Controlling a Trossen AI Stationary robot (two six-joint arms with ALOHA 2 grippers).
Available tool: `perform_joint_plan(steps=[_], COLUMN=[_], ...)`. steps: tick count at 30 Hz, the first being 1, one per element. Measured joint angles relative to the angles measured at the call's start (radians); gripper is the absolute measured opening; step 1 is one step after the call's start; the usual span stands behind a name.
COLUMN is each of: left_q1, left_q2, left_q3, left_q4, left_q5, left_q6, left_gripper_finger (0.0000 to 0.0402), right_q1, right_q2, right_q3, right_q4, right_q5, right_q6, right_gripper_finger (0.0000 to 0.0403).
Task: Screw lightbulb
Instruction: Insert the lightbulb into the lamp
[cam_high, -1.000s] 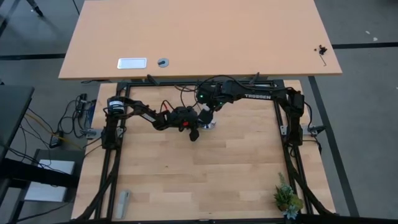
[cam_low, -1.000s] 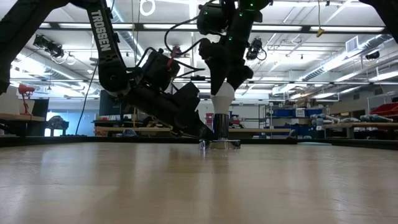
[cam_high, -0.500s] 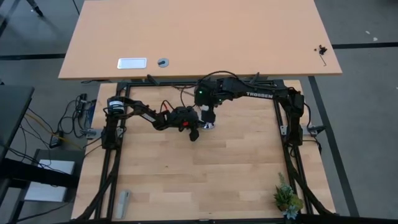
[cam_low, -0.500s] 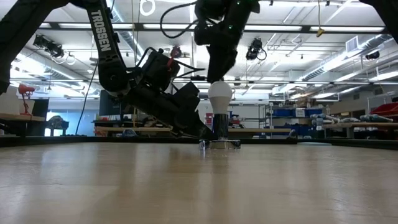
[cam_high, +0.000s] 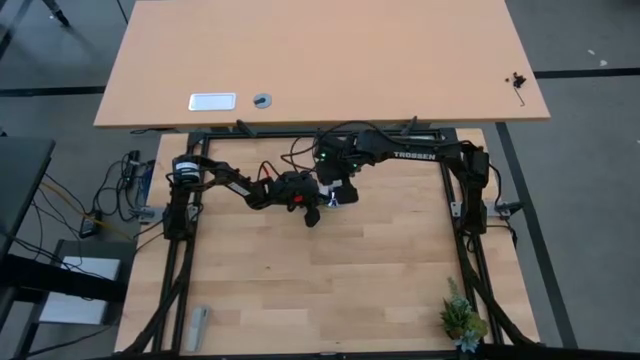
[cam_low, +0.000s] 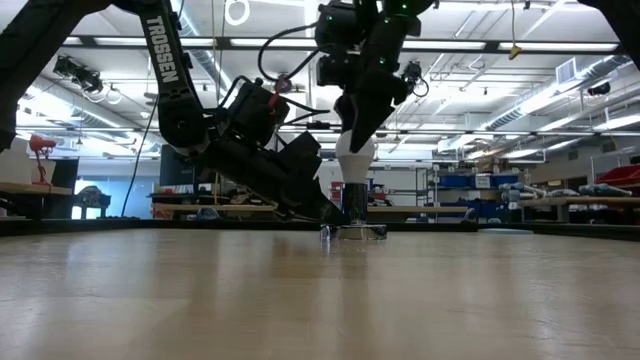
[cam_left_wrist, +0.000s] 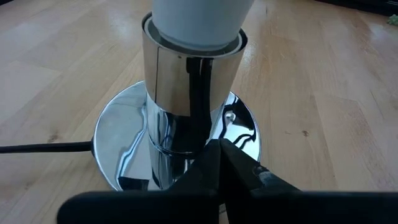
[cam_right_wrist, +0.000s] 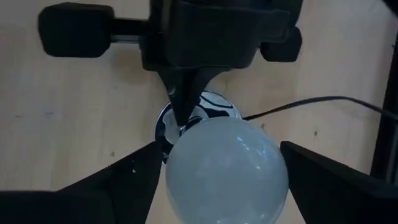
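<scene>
Where the near part of the wooden table (cam_high: 330, 290) lies bare, a small potted plant (cam_high: 461, 318) stands at its near right corner and a grey flat object (cam_high: 198, 326) lies at its near left edge. Toward the far middle of the table, the left gripper (cam_left_wrist: 219, 163) reaches in low from the left, its arm stretched almost level with the surface; its two dark fingers are pressed together at the foot of the chrome socket (cam_left_wrist: 186, 118), touching the polished column just above the round mirror-like base plate. A thin black cord (cam_left_wrist: 43, 147) leaves that base plate along the wood. The lightbulb (cam_low: 355, 160) stands upright in the socket's cup, its white frosted body rising out of the rim. The right gripper (cam_right_wrist: 221, 171) comes down on it from above, the right arm arched over from the far right side of the table; its fingers (cam_right_wrist: 121, 183) stand spread on either side of the frosted globe, and whether they touch the glass cannot be told. Beyond the table's far edge stands a larger light wooden desk (cam_high: 320, 60) bearing a small white plate (cam_high: 212, 101). Across the table at surface height, the room shows shelving, workbenches and rows of ceiling lights.
</scene>
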Motion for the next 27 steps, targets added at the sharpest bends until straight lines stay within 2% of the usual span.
perform_joint_plan(steps=[6,11,15,21,27], left_q1=[0.000,0.000,0.000,0.000,0.000], left_q2=[0.000,0.000,0.000,0.000,0.000], left_q3=[0.000,0.000,0.000,0.000,0.000], left_q4=[0.000,0.000,0.000,0.000,0.000], left_q5=[0.000,0.000,0.000,0.000,0.000], left_q6=[0.000,0.000,0.000,0.000,0.000], left_gripper_finger=[0.0009,0.0009,0.0009,0.0009,0.0009], right_q1=[-0.007,-0.020,-0.025,-0.025,-0.015], right_q2=[0.000,0.000,0.000,0.000,0.000], right_q3=[-0.009,-0.009,-0.009,0.006,0.053], right_q4=[0.013,0.014,0.019,0.028,0.016], right_q5=[0.043,0.053,0.061,0.051,0.051], right_q6=[0.141,0.457,0.680,0.638,0.439], right_gripper_finger=[0.0303,0.0292,0.0307,0.0343,0.0357])
